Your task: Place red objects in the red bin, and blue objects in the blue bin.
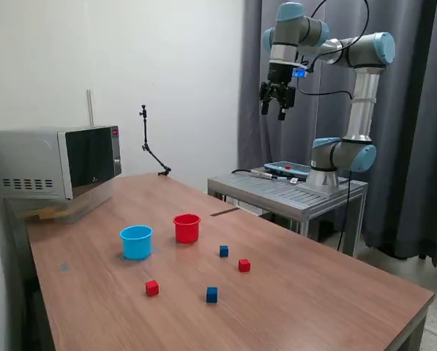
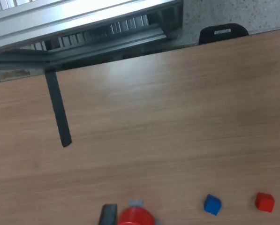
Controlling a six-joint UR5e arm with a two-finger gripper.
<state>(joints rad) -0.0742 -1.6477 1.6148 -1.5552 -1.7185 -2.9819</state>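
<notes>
We judge nothing sorted yet: both red cubes (image 1: 152,288) (image 1: 244,265) and both blue cubes (image 1: 212,295) (image 1: 224,251) lie on the worktop (image 1: 313,292) near the red cup (image 1: 187,228) and blue cup (image 1: 136,242), while the tool (image 1: 277,111) hangs high above, empty, jaws apart.

The arm (image 1: 353,95) is built of silver-grey tubes joined by rounded joints with light blue caps. Black cables loop along it near the wrist, where a small blue light glows. Below that light, the gripper (image 1: 276,110) is black, its two short fingers dark.
</notes>
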